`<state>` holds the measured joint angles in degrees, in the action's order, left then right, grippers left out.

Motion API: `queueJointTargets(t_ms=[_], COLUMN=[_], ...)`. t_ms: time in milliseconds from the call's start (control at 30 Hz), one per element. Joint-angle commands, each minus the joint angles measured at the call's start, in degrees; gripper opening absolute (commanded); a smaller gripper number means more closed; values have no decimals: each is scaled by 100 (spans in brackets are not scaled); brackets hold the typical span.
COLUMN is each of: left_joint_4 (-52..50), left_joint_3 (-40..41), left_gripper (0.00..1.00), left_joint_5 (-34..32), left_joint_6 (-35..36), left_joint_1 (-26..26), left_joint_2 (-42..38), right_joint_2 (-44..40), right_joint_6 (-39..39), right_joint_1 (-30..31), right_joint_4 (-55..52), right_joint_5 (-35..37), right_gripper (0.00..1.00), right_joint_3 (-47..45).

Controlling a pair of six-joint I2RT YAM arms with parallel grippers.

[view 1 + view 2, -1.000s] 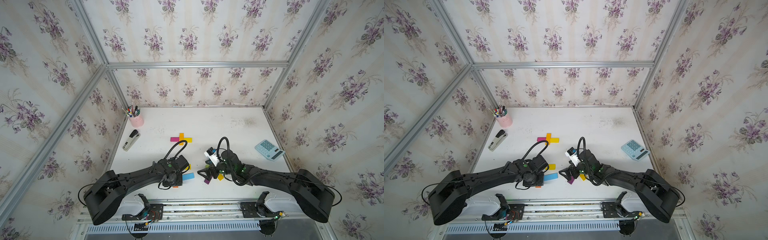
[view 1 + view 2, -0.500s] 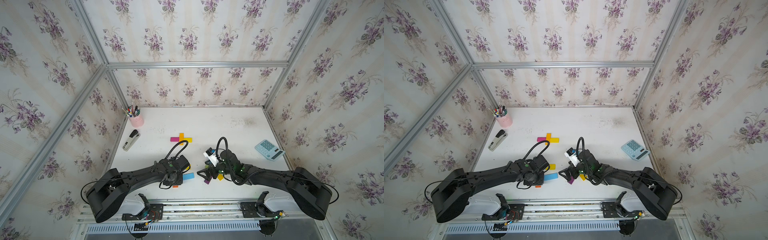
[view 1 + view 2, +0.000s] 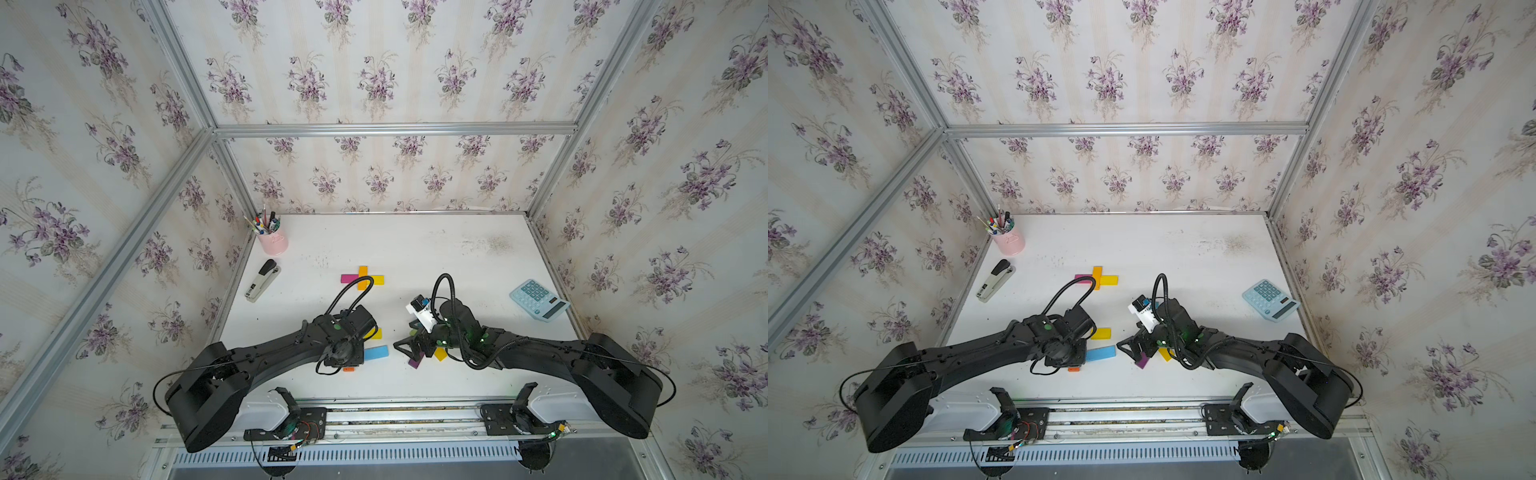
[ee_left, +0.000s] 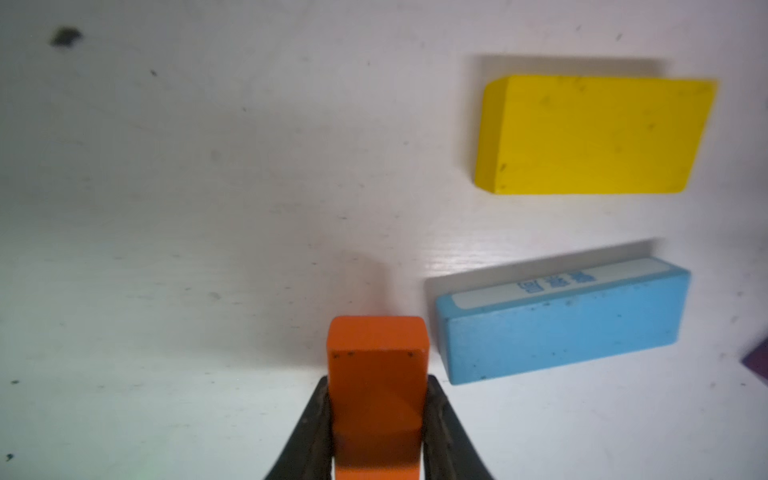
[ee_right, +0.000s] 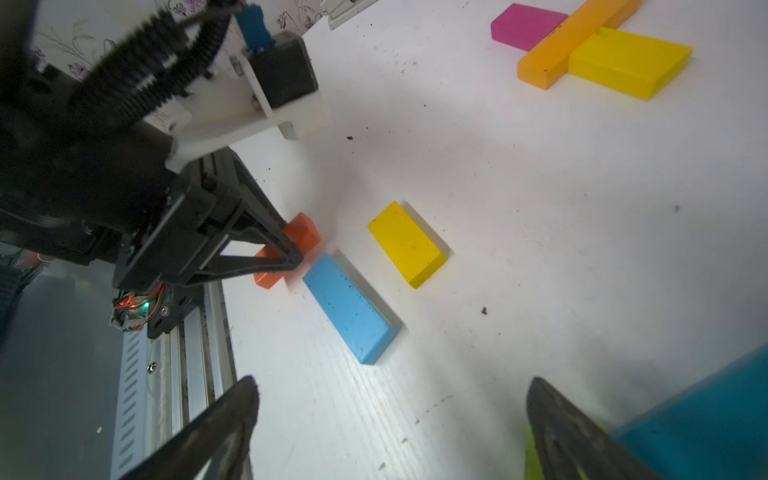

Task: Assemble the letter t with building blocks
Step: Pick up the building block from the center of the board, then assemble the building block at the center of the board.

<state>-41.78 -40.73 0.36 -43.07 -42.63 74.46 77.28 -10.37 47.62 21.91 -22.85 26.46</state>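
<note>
**Left fingers clamp a small orange block, right fingers wait open**

The white tabletop surface (image 3: 415, 249) carries a part-built figure well beyond the light blue flat rectangular wooden block (image 3: 376, 353), toward the back wall. There a flat magenta wooden block (image 3: 348, 277), a long amber wooden bar (image 3: 363, 274) and a flat yellow wooden block (image 3: 377, 280) are laid as a cross, likely the head of the t. A second yellow flat block (image 4: 590, 133) lies just beyond the blue one, apart from it. At the blue block's end nearest the left arm, the left fingers (image 4: 438, 415) press both narrow sides of a small deep-orange rectangular block (image 4: 377, 345). That grip suits drawing it clear of its neighbour, probably as a stem piece. On the blue block's other side the right fingers (image 5: 220, 424) stand wide apart, holding nothing, seemingly waiting near a purple block (image 3: 414, 362)
</note>
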Motion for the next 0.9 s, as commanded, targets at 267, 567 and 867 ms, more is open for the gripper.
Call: queueJointTargets(t_ms=[267, 567, 867], left_joint_4=[-366, -124, -76], left_joint_3=[-1500, -2493, -3152], left_gripper=[26, 25, 25], left_joint_5=[652, 718, 477], left_joint_6=[1840, 1976, 2012], left_joint_1=[1699, 1961, 1958], left_joint_2=[1199, 2398, 3196], right_joint_2=[402, 1251, 1420], right_joint_6=[483, 905, 855], right_joint_1=[11, 2, -17], right_joint_4=[-657, -174, 263], right_joint_5=[201, -20, 136], right_gripper=[100, 100, 100], right_joint_3=[1278, 1536, 1232])
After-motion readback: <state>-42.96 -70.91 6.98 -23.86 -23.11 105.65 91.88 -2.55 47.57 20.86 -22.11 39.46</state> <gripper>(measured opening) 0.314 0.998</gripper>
